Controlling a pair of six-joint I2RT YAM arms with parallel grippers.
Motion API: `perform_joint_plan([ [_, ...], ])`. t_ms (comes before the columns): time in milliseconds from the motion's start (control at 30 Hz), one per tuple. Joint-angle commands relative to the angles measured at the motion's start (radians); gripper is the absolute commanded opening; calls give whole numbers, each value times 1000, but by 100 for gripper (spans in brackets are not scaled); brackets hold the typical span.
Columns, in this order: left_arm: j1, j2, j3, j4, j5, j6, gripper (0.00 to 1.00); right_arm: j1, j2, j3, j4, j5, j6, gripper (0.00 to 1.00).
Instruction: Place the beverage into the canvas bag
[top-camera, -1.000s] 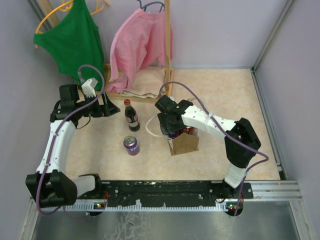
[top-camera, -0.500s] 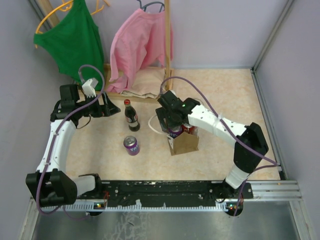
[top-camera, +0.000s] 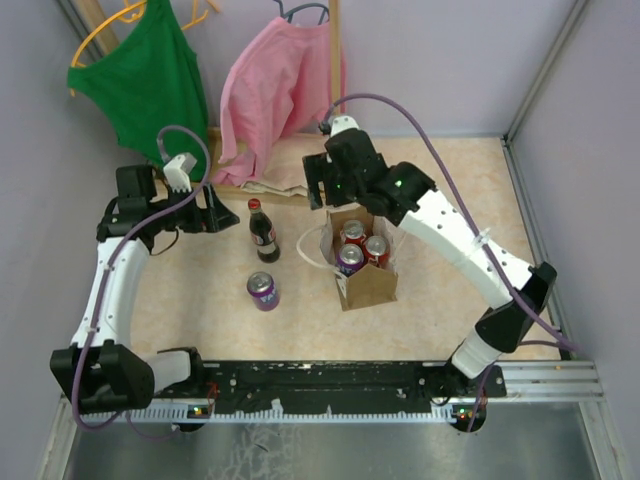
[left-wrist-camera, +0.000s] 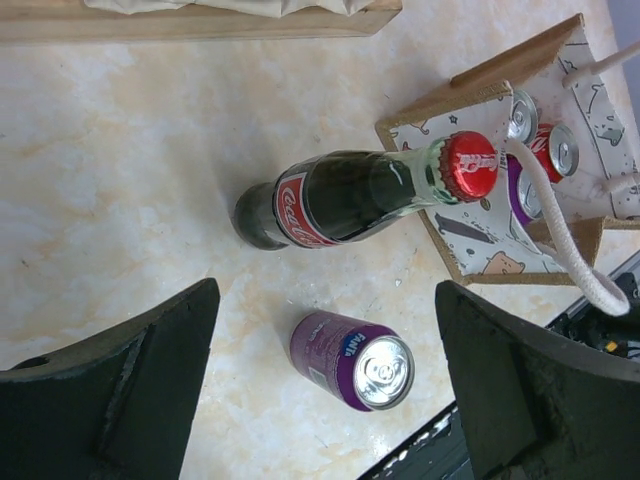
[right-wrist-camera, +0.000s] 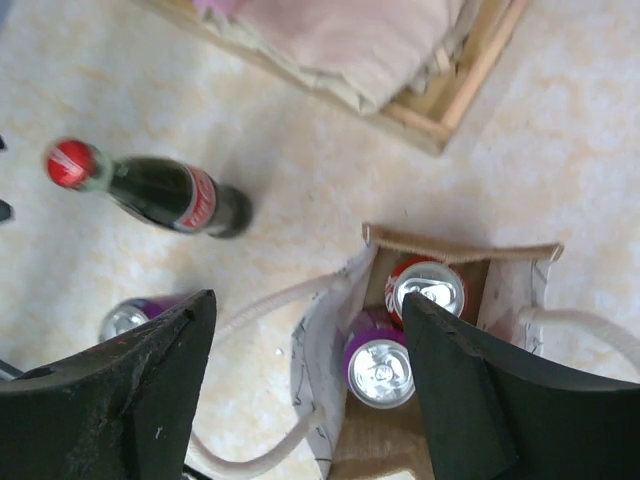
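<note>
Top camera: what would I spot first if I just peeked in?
Probably the canvas bag in the middle of the table, with three cans standing inside it. Left of it stand a cola bottle and a purple can, outside the bag. At the back hang a bright green top and a pink one.

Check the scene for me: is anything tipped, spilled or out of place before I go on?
Nothing stands out. The canvas bag stands upright with three cans upright inside. The cola bottle and purple can stand upright beside it, with no spill. One white handle droops outside the bag, which is harmless.
</note>
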Motion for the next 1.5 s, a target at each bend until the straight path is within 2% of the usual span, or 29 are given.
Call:
perform_joint_plan([
  [0,7,-27,69,-93,37,145,94,21,59,115,-155,38,-15,73],
  [267,-4,-71,126,-415,195,494,92,36,-91,-152,-161,6,89,70],
  [400,-35,-91,137,-577,206,684,92,36,-114,-185,-168,16,102,73],
  [500,-79,-114,126,-616,187,783,92,36,-116,-166,-179,51,99,76],
  [600,-175,-146,89,-567,125,773,92,36,-121,-148,-186,84,100,80],
  [700,-296,-178,-1,-449,9,712,92,28,-147,-145,-180,106,116,82],
  [900,-433,-200,-143,-280,-145,696,92,3,-204,-180,-179,121,146,83],
  [1100,-458,-201,-237,-124,-240,712,93,-7,-254,-223,-187,133,177,83],
  [1467,-476,-134,-280,-45,-191,696,94,-10,-269,-243,-193,131,199,83],
])
